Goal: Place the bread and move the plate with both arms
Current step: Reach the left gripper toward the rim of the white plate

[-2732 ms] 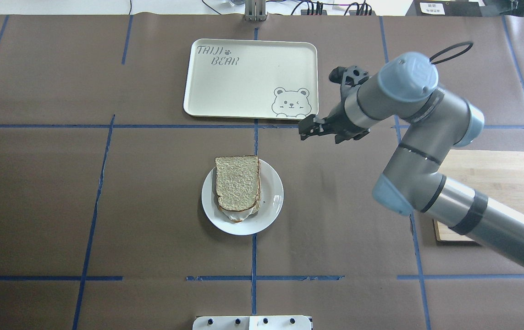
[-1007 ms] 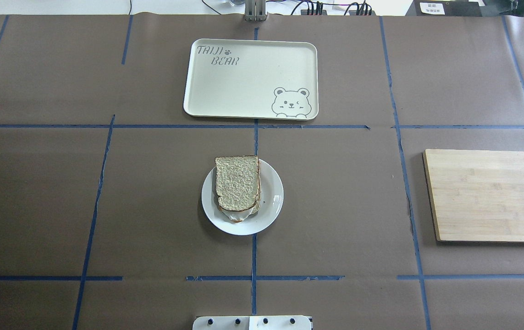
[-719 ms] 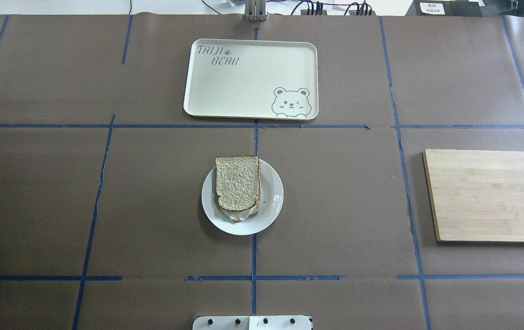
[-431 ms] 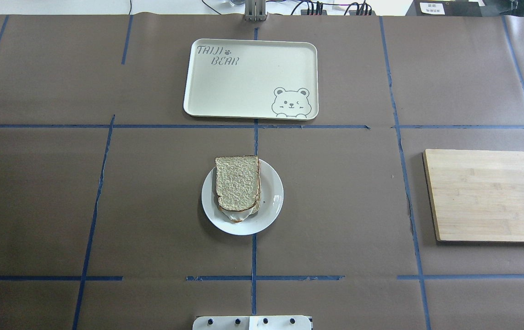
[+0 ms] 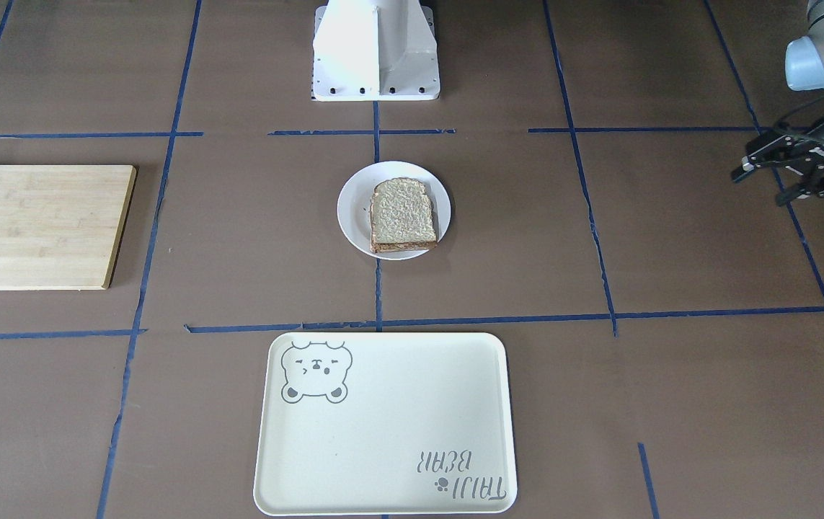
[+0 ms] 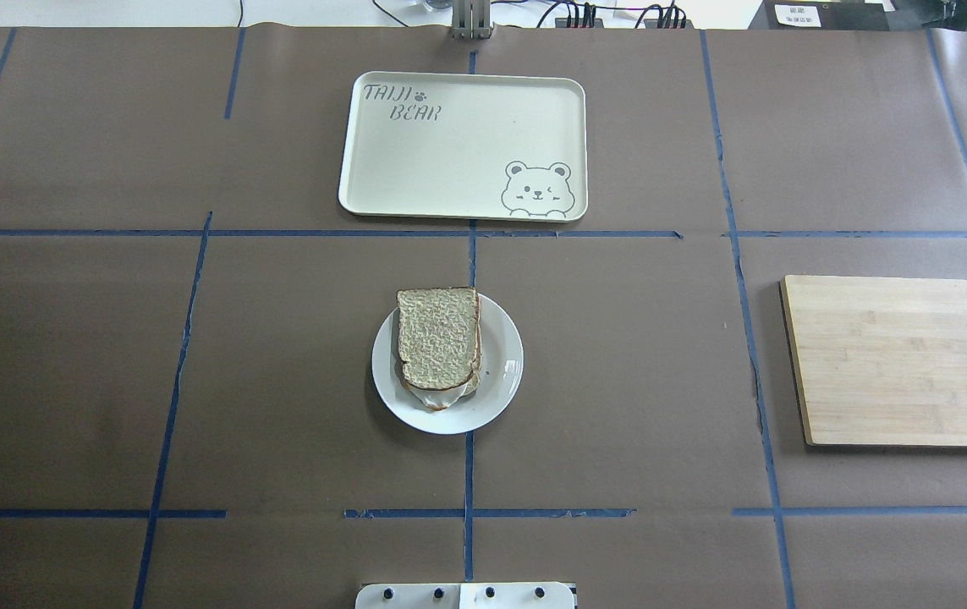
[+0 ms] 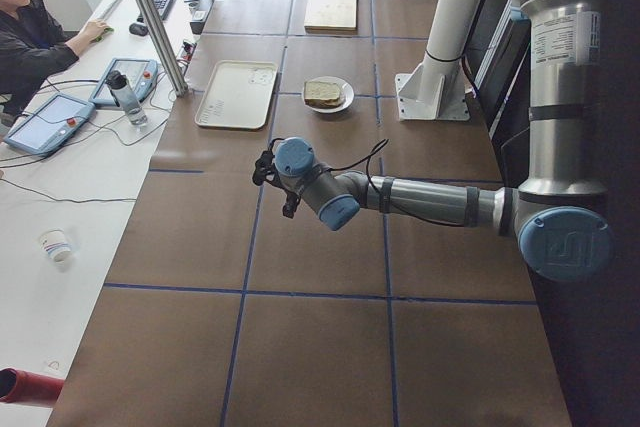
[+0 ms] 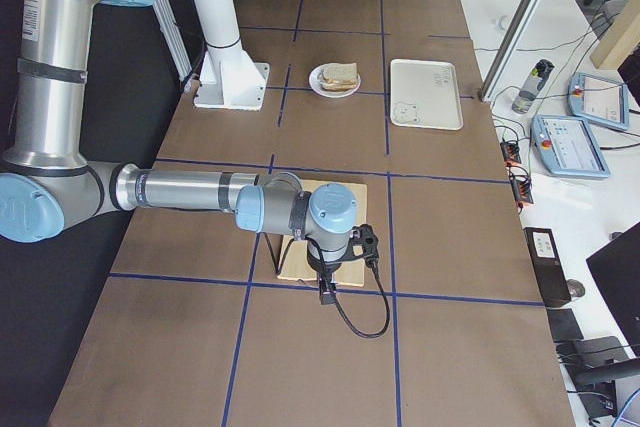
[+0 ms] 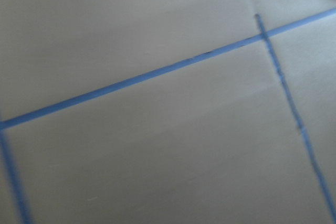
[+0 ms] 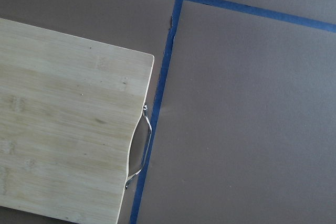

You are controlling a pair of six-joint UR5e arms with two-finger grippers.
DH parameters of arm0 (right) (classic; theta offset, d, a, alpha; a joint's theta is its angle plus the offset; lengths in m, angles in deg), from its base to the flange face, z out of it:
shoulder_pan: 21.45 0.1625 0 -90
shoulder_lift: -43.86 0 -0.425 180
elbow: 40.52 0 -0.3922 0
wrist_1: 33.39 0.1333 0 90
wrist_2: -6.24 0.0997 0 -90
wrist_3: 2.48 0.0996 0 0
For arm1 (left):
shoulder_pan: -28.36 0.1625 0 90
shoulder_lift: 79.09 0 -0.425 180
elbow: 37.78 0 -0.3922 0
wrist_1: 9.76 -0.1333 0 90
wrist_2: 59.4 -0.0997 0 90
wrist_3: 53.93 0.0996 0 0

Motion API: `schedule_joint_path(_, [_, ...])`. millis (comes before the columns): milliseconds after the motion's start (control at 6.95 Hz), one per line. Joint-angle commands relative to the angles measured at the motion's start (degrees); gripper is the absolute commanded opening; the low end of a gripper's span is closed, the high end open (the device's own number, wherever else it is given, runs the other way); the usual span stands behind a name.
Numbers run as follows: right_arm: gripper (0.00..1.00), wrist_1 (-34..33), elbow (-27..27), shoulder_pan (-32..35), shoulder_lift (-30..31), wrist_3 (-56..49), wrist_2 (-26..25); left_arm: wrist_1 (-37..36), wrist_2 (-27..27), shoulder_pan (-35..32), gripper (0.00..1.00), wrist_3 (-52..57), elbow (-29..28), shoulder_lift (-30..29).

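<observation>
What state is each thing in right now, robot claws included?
Pale speckled bread slice: lying atop another slice.
Small round white plate: flat on table, carrying both slices.
Cream rectangular bear tray: flat on table.
Bamboo cutting board: flat on table.
Left gripper: open, holding nothing.
Right gripper: by the board's end; open.

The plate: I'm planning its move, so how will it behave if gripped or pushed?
The plate looks rigid and glossy, so it probably slides easily on the paper and may slip from a rim pinch. The bread lies loose on a lower slice, so tilting could shift it.
</observation>
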State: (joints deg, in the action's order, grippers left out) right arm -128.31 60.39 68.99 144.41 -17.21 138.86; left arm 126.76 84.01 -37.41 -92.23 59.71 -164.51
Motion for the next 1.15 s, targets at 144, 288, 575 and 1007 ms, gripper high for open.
schedule_joint_path(144, [1.0, 0.0, 0.0, 0.0, 0.1, 0.0, 0.0, 20.0, -14.2, 16.2, 1.0, -30.6, -0.2, -3.0])
schedule_joint_path(288, [1.0, 0.0, -0.1, 0.0, 0.1, 0.0, 0.0, 24.6, -18.4, 20.1, 1.0, -36.9, -0.2, -4.0])
schedule_joint_path(575, [1.0, 0.0, 0.0, 0.0, 0.2, 0.1, 0.0, 25.6, -27.2, 27.5, 1.0, -44.2, -0.2, -8.2])
schedule_joint_path(1007, [1.0, 0.0, 0.0, 0.0, 0.1, 0.1, 0.0, 26.5, -43.9, 38.6, 0.98, -55.6, -0.7, -14.4])
